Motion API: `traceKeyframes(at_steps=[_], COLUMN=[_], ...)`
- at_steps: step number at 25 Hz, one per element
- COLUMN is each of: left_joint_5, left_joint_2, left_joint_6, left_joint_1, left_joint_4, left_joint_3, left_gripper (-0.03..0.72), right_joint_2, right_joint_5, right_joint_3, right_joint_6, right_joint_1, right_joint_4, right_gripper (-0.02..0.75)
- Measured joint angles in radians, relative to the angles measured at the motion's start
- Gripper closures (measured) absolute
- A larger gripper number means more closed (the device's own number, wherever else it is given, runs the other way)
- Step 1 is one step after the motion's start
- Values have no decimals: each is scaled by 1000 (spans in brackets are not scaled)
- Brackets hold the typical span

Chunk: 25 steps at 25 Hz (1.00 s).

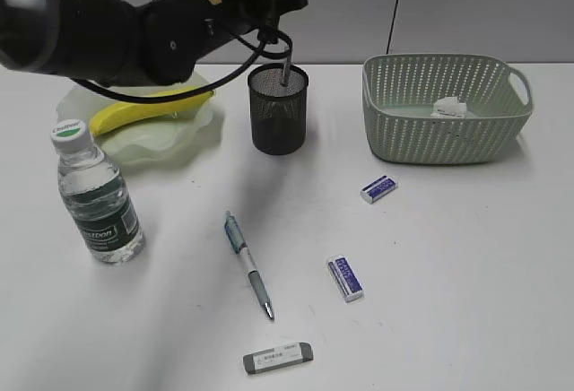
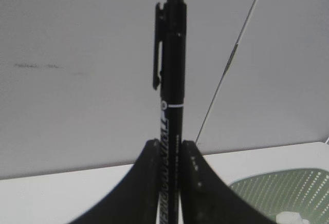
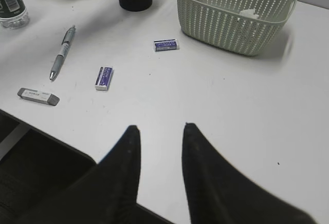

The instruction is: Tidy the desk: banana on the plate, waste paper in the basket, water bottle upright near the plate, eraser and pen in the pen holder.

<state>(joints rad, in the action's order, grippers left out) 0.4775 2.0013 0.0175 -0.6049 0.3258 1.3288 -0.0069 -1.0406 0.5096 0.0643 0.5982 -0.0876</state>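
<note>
Behind everything, a plain grey wall (image 1: 484, 5), matte and bare. Splits into panels along a thin dark seam (image 1: 397, 1), slanting slightly in the exterior view and more steeply in the left wrist view (image 2: 231, 59). Left of the seam, shows a faint greyish smudge (image 2: 38, 66), a short horizontal streak well apart from the seam. Right of the seam, looks evenly lit and unmarked. Far from the seam, in the right wrist view's lower left corner, lies a dark shadowed area (image 3: 25, 183); too dim to tell what it is.
</note>
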Motion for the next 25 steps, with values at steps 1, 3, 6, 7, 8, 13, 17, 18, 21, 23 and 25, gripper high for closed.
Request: traceKeyframes(at_steps=[1, 3, 6, 7, 8, 13, 17, 18, 21, 23, 25], left_joint_5=[41, 77, 85, 85, 87, 106, 133, 137, 143, 144, 143], left_joint_2=[1, 15, 42, 48, 52, 91, 123, 128, 134, 134, 134], left_joint_6=[0, 0, 0, 0, 0, 0, 0, 0, 0, 0, 0], left_joint_1=[-4, -5, -5, -5, -5, -5, -5, -5, -5, -5, -5], left_joint_4=[-9, -25, -43, -58, -67, -76, -77, -77, -77, -77, -77], left_joint_3=[-16, -40, -55, -55, -55, -54, -54, -54, -54, -54, -54], left_gripper=[623, 623, 623, 623, 623, 623, 623, 623, 623, 613, 582], right_joint_2=[0, 0, 0, 0, 0, 0, 0, 0, 0, 0, 0], right_joint_5=[0, 0, 0, 0, 0, 0, 0, 0, 0, 0, 0], right_joint_3=[0, 0, 0, 0, 0, 0, 0, 0, 0, 0, 0], right_joint_6=[0, 0, 0, 0, 0, 0, 0, 0, 0, 0, 0], right_joint_1=[0, 0, 0, 0, 0, 0, 0, 0, 0, 0, 0], right_joint_4=[0, 0, 0, 0, 0, 0, 0, 0, 0, 0, 0], right_gripper=[500, 500, 500, 500, 500, 500, 500, 500, 500, 500, 500])
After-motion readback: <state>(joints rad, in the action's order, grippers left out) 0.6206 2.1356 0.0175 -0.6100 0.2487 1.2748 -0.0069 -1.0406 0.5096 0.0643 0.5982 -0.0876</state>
